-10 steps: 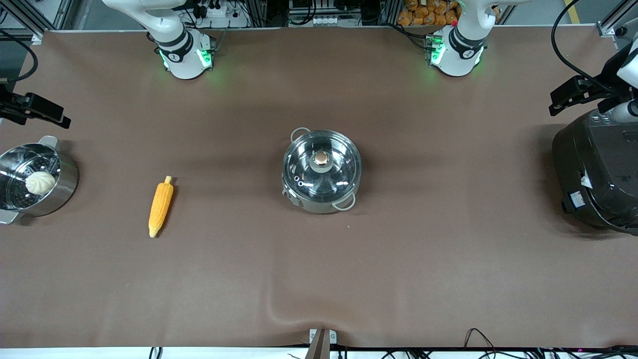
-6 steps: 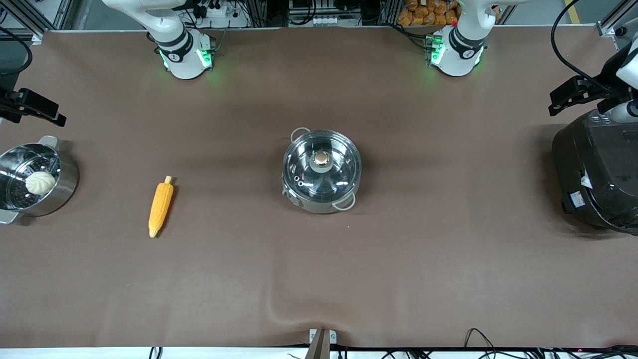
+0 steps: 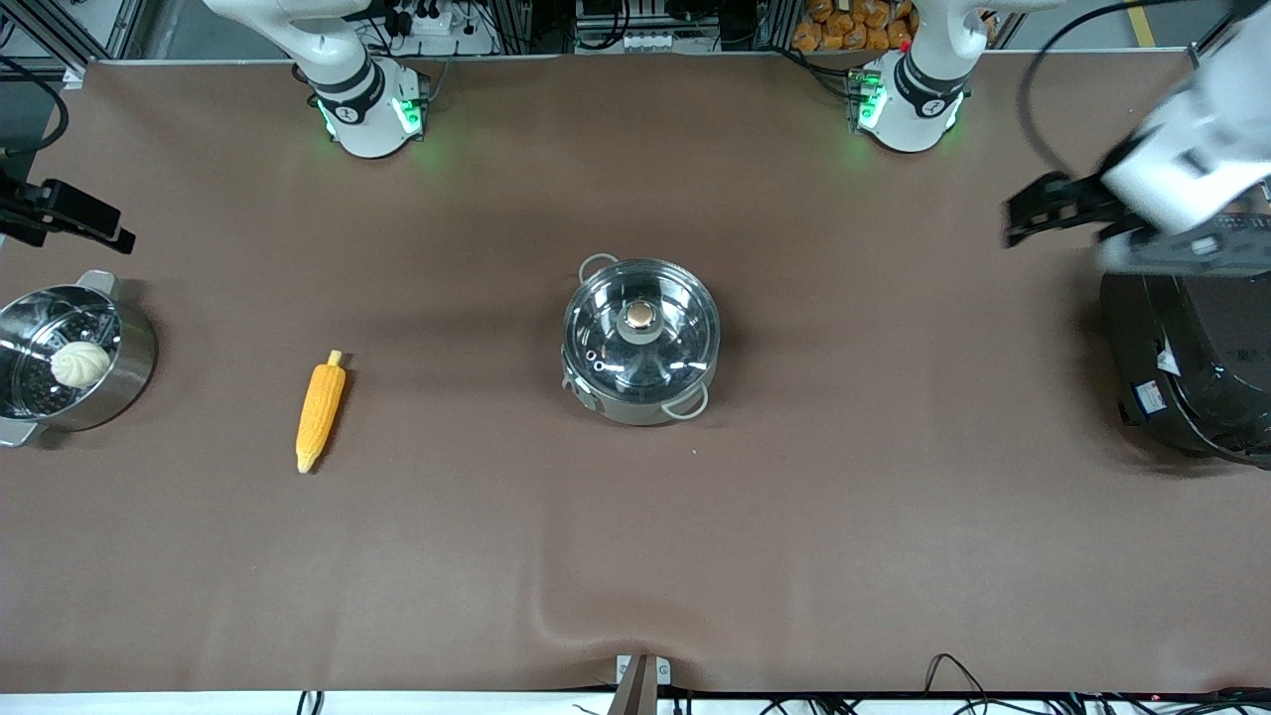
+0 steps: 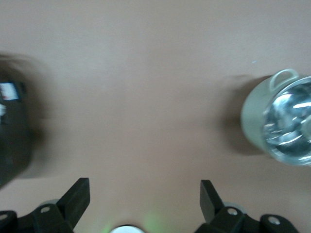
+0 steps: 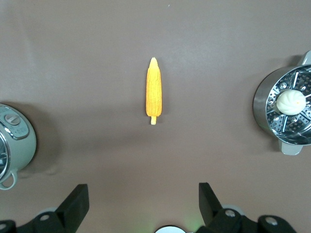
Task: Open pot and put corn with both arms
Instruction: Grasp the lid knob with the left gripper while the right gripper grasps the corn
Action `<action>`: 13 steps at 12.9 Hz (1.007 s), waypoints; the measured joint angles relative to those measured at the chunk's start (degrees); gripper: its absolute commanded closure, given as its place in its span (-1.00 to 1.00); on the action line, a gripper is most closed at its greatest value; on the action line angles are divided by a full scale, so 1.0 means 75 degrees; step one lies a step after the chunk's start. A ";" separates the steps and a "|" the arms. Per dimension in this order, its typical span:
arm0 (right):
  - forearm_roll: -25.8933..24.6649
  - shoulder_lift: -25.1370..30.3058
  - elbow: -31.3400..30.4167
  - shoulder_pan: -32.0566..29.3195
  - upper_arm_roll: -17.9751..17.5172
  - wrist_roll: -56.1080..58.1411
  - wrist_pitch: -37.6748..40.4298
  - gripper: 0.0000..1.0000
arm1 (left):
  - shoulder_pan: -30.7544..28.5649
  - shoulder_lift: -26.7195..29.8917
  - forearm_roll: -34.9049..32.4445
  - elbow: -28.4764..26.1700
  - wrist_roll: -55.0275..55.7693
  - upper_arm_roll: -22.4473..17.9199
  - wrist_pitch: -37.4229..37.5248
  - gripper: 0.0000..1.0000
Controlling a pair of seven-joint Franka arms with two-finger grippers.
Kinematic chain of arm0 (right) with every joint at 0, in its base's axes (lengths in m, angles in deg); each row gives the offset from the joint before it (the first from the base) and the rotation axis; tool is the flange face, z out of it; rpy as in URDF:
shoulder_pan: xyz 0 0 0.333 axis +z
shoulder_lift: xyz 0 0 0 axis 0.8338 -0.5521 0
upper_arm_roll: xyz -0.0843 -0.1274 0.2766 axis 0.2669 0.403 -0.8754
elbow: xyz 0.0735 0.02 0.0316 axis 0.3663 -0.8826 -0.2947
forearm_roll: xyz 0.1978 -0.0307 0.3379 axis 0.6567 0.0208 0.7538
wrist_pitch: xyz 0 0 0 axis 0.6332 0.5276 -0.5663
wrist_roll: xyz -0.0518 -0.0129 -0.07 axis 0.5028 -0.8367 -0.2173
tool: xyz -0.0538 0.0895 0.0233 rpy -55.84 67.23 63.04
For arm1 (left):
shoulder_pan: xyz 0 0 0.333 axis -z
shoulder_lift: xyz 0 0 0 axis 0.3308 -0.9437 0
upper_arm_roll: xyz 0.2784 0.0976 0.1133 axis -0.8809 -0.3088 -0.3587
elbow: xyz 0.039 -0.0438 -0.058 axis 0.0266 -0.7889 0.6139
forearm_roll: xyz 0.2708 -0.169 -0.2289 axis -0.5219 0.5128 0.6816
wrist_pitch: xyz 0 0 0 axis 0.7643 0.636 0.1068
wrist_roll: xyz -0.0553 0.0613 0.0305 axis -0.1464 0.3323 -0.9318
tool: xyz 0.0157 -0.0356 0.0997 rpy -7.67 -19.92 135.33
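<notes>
while pot lidded, bun in steamer.

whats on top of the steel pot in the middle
A clear glass lid with a tan knob covers the round shiny steel pot. Reflections on the glass hide whatever is inside.

High front camera; wrists share pot.
</notes>
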 measured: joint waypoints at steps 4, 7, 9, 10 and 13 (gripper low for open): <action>-0.0001 -0.0519 -0.0901 0.0001 -0.0014 0.0003 -0.1827 -1.00 | 0.1857 -0.1141 0.0003 0.0256 0.2855 0.0087 -0.1222 -1.00; -0.0001 -0.1006 -0.2130 0.0011 -0.0043 0.0013 -0.3812 -1.00 | 0.2905 -0.1979 0.0004 0.0429 0.5090 0.0079 -0.1964 -1.00; -0.0001 -0.1351 -0.2897 0.0033 -0.0063 0.0015 -0.4809 -1.00 | 0.3403 -0.2541 0.0004 0.0583 0.6217 0.0065 -0.2565 -1.00; -0.0001 -0.1545 -0.3230 0.0044 -0.0072 0.0015 -0.5323 -1.00 | 0.3574 -0.2793 0.0004 0.0631 0.6620 0.0055 -0.2846 -1.00; -0.0002 -0.2158 -0.3752 0.0049 -0.0081 0.0015 -0.6347 -1.00 | 0.3930 -0.3438 0.0004 0.0690 0.7352 -0.0025 -0.3261 -1.00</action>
